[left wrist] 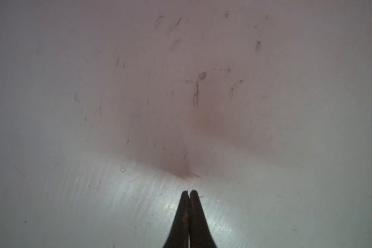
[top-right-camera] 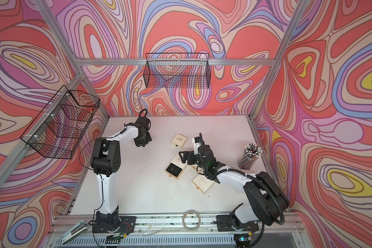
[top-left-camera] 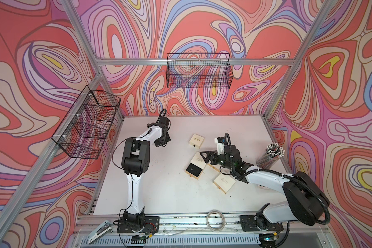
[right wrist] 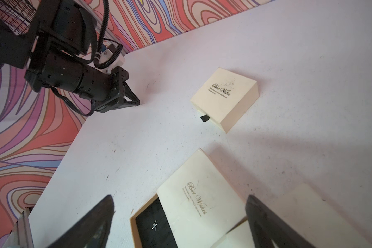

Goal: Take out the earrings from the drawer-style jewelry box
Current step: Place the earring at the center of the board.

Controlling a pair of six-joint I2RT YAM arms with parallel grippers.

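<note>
Right wrist view looks down between the two fingers of the right gripper (right wrist: 179, 199). They stand wide apart with nothing in them, hanging over the cream cover (right wrist: 193, 193) of the opened box. The drawer (right wrist: 146, 216) stands partly out from under that cover. On its black lining lies one earring (right wrist: 154, 225), a tiny silvery star with thin points, bright against the dark pad. Only this one shows; whether more sit farther in under the cover cannot be told.

In both top views the drawer (top-left-camera: 199, 171) sits close to the midline in the lower half of the frame, with the earring (top-left-camera: 194, 169) a pale speck on it.

The left gripper (left wrist: 189, 192) is pinched shut on nothing, its tip close to the bare table (left wrist: 73, 128). In a top view it lies left of centre (top-left-camera: 162, 142), well apart from the boxes.

The step in hand looks like the reach for the star. To do it well:
- The right fingers should come off the cover and over the lining.
- They should narrow a good deal before going down, then straddle the star and close softly on its points.
- The lift should probably be straight up, since its pin may be stuck in the pad.
- The light box could rise with the earring, so the left gripper pressing on the cover might help.
- A hard or off-centre pinch could flick so small a piece away.
</note>
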